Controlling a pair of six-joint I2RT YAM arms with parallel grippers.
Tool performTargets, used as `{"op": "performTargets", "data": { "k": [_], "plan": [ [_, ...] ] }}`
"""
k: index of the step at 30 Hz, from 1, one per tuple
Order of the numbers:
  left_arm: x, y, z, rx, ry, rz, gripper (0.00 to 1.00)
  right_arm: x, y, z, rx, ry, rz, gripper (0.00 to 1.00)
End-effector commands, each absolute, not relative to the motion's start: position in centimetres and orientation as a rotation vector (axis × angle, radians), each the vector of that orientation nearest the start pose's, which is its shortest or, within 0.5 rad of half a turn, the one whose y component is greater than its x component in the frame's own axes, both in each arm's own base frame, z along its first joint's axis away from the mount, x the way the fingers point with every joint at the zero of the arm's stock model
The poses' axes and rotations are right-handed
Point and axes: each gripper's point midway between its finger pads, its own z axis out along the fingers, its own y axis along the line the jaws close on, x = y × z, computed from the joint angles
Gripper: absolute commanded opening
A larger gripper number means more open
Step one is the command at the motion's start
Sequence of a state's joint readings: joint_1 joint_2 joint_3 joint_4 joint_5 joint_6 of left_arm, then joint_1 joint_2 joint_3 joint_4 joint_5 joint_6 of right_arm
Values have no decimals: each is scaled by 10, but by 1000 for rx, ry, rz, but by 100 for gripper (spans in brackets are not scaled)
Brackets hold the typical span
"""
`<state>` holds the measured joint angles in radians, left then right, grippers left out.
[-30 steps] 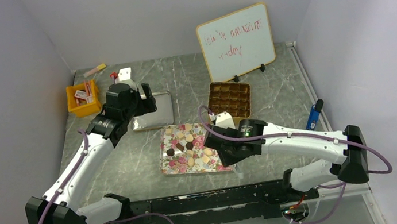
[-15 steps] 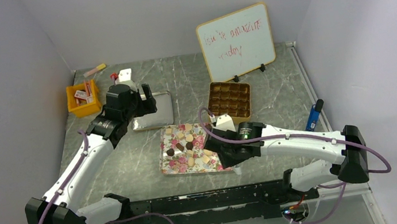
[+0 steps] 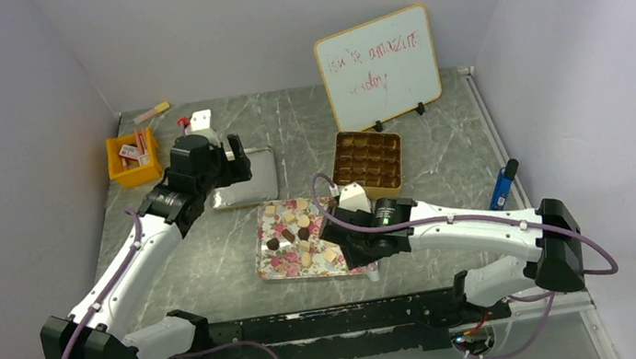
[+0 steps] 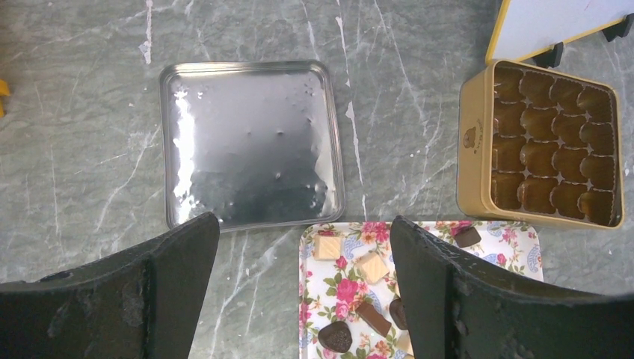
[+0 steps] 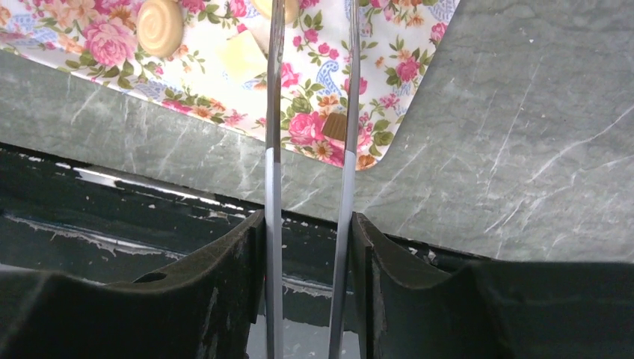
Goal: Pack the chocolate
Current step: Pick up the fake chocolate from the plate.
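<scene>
Right wrist view: the right gripper [image 5: 308,224] clamps thin steel tweezers [image 5: 274,149] over the glossy floral tray [image 5: 105,45] near the counter's [image 5: 523,149] front edge. The tray carries the small round and square chocolate [image 5: 159,25]. The left gripper [image 4: 303,222] gapes wide.

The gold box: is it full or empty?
Empty. The left wrist view shows the brown cups of the gold box bare; the chocolate pieces lie on the floral tray.

fingers [image 4: 112,299] apart | silver lid [image 4: 250,142] | gold box [image 4: 472,149] | chocolates [image 4: 371,267] on floral tray [image 4: 510,243]
</scene>
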<state>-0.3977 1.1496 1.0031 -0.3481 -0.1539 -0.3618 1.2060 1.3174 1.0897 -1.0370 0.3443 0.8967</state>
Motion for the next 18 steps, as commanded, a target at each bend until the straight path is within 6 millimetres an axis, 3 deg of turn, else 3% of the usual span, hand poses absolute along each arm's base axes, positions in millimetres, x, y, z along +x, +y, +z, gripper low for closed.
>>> {"op": "performTargets", "data": {
  "k": [1,13,18],
  "plan": [
    [346,-134,236,-54,2036,-340,89,129,238,123,-341,2613,136,46],
    [348,-135,237,-41,2037,-332,88,133,242,109,-342,2613,95,47],
    [349,-136,237,-42,2033,-338,88,139,242,125,-306,2569,131,46]
  ]
}}
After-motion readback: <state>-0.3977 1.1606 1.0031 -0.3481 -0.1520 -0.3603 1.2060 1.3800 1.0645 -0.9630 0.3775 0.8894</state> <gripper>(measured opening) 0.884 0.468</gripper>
